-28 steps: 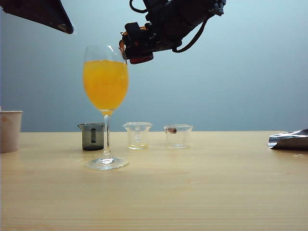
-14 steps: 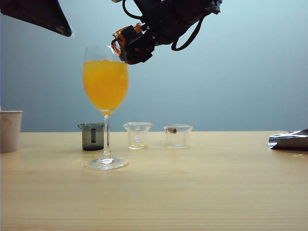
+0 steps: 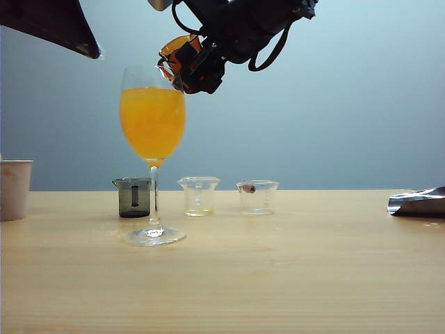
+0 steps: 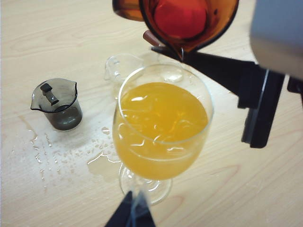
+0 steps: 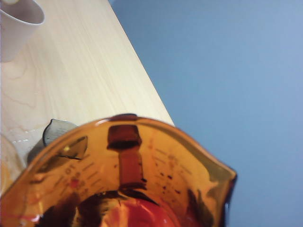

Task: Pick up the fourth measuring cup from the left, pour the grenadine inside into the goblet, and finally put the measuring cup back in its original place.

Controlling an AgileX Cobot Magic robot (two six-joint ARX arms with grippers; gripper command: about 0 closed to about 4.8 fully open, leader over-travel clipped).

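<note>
Tabletop (image 3: 292, 278) is carrying the goblet (image 3: 153, 139), which is holding orange liquid. Right gripper (image 3: 182, 64) is pinching the fourth measuring cup (image 3: 175, 52) between its fingers, tilted above the goblet rim, grenadine (image 4: 181, 19) pooling inside. Left gripper (image 4: 132, 215) is hovering above the goblet; its fingers are shut on nothing.

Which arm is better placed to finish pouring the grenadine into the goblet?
Right. The right gripper already holds the amber measuring cup tipped over the goblet rim. The left gripper holds nothing, above the goblet.
</note>
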